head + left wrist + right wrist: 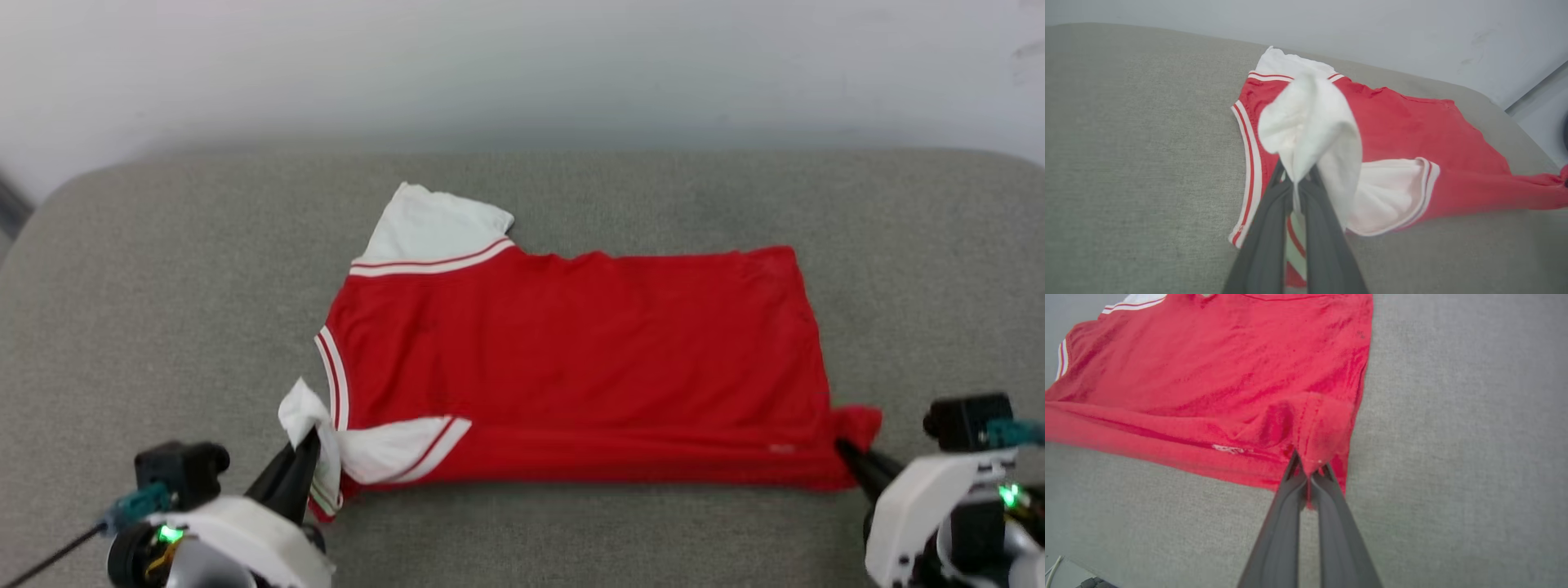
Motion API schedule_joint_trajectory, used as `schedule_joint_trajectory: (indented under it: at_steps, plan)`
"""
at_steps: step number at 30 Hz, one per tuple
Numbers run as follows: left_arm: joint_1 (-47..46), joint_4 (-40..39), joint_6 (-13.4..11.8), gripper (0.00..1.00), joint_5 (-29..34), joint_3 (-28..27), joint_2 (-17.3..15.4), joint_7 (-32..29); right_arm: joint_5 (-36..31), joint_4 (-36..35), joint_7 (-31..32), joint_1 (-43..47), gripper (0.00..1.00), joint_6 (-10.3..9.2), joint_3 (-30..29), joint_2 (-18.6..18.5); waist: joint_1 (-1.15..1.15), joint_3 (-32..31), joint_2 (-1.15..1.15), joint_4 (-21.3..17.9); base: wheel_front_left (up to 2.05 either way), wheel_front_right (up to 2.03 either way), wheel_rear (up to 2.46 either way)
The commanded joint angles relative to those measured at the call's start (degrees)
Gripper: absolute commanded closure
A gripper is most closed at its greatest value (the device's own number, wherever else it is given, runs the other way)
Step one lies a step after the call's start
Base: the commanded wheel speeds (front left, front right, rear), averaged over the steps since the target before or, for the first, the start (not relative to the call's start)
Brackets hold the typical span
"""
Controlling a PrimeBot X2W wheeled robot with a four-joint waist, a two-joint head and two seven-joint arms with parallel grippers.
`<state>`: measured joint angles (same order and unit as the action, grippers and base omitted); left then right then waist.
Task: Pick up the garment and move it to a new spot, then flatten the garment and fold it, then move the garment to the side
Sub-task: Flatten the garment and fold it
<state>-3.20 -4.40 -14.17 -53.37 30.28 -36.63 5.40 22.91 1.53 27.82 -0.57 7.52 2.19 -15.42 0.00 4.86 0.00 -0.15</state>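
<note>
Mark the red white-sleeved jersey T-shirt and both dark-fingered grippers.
red jersey T-shirt (pixel 571 359), head view, middle of red body.
left gripper (pixel 1297 175), left wrist view, between fingertips pinching white sleeve.
right gripper (pixel 1309 465), right wrist view, between fingertips pinching red corner.

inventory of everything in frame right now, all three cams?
garment: 1, red with white sleeves and red-white stripe trim, spread across the middle of the surface, sleeves at the robot's left end
padded surface: 1, grey fabric, under the garment, rounded far corners
wall: 1, pale grey-white, behind the surface
left gripper: 1, dark fingers on a white wrist, lower left of the head view, shut on the garment's near white sleeve
right gripper: 1, dark fingers on a white wrist, lower right of the head view, shut on the garment's near red hem corner
</note>
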Motion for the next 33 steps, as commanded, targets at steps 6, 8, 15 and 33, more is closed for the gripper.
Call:
schedule_joint_trajectory:
  at_steps: [6, 8, 15, 33]
  plan:
    - [-9.1, 6.9, 3.6, 1.0, 0.7, 0.6, 2.3, -1.1, -0.6, 5.0, -0.5, -9.5, 1.0, -0.06, 1.9, -1.1, 0.0, 6.9, 0.0, 0.1, 0.0, 0.0, 0.0]
    - [-11.5, 9.6, 5.0, 1.0, 0.6, 1.1, 3.2, -1.5, -0.5, 7.6, -1.1, -12.1, 1.0, -0.05, 3.3, -1.6, 0.0, 8.4, 0.0, 0.2, 0.0, 0.0, 0.0]
    - [-16.3, 19.4, 9.5, 0.6, -0.8, 2.9, 6.2, -3.5, 1.3, 17.3, -7.0, -18.7, 0.0, -0.05, 7.6, -1.8, 0.0, 10.7, 0.0, -0.2, 0.0, 0.0, 0.0]
    - [-10.8, 16.6, 6.4, 0.0, -3.2, -0.5, 1.9, -2.3, 0.9, 15.3, -32.1, -13.0, 0.0, -0.05, 5.1, -2.5, 0.0, 0.7, 0.0, -1.0, 0.0, 0.0, 0.0]
